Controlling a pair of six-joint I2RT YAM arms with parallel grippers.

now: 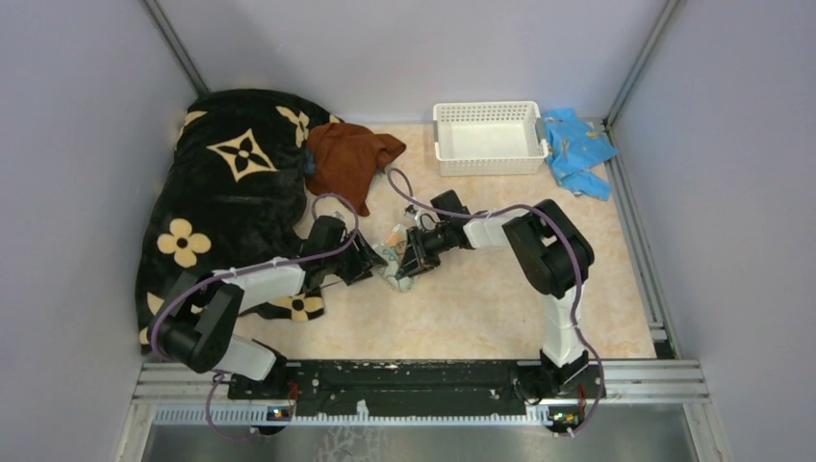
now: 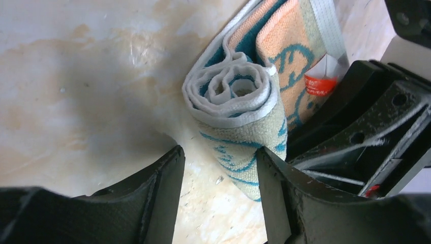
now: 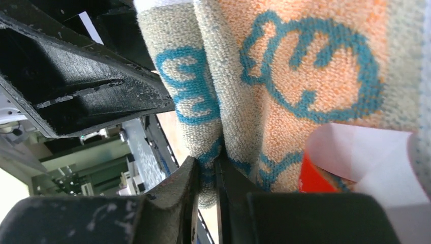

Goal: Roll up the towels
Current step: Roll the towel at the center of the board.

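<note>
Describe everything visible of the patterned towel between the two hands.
The patterned towel is terry cloth, cream and orange with teal figures and a white border. It lies on the table, partly rolled: one end shows a loose spiral, the rest is unrolled. A white-and-red label hangs from its edge. The right hand pinches a fold; the open left hand straddles the roll's end.

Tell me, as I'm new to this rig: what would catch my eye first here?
The big black blanket with tan flowers, heaped at the far left of the table. Then, mid-table, a half-rolled teal towel: the right fingers pinch a fold of it, the left fingers stand open at the roll. A rust towel lies against the blanket, and a white basket sits at the back.
</note>
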